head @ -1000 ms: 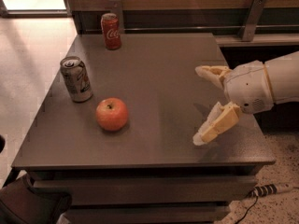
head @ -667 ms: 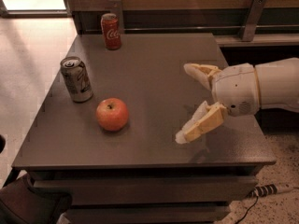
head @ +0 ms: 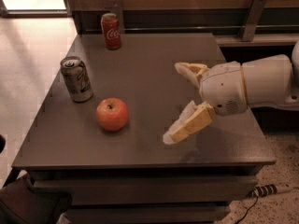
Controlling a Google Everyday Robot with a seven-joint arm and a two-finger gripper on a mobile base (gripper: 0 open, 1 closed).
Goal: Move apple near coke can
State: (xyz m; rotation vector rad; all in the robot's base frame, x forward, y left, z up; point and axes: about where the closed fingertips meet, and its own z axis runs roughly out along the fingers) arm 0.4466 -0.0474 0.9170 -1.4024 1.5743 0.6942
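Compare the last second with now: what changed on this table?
The gripper has advanced leftward over the table toward the apple, jaws spread wide and holding nothing; it has not reached the fruit. The apple, the coke can at the far edge and the silver-grey can have not moved.

Gripper [head: 172,102] right of apple [head: 112,114] — apart, jaws spread

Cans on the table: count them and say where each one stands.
2. The coke can stands at the far edge of the table; the silver-grey can stands near the left edge, beside the apple. The gripper hovers open, right of the apple. No other can shows.
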